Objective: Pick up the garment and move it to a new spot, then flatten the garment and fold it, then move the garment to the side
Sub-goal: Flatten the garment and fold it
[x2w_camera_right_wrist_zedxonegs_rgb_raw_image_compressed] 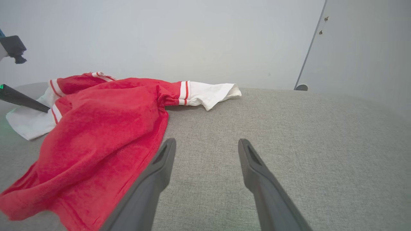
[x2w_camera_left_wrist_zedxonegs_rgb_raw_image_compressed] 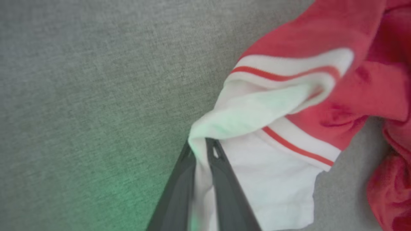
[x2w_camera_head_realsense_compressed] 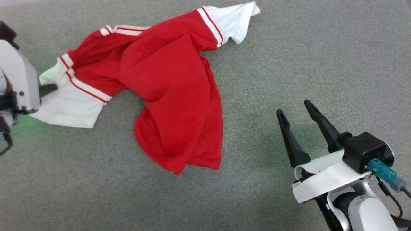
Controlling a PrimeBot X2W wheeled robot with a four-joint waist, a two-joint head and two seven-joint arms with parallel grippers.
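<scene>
We find one garment [x2w_camera_head_realsense_compressed: 167,86] lying crumpled on the grey surface [x2w_camera_head_realsense_compressed: 321,48], left of centre. Our left gripper [x2w_camera_left_wrist_zedxonegs_rgb_raw_image_compressed: 199,146] is clamped on one white sleeve end [x2w_camera_left_wrist_zedxonegs_rgb_raw_image_compressed: 276,179], in our judgement to drag the shirt and spread it flat. Our right gripper [x2w_camera_head_realsense_compressed: 292,106] hovers beside the shirt body with fingers spread and empty, probably ready for a second corner. Count: one garment, two white sleeve ends, two grippers.

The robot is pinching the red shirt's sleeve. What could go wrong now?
The left gripper pinches only the edge of the white sleeve end of the red jersey, so the cloth might slip out when pulled. The body lies bunched and folded over itself; a one-sided pull could drag it crumpled. The right gripper hangs open, apart from the cloth, giving no help.
</scene>
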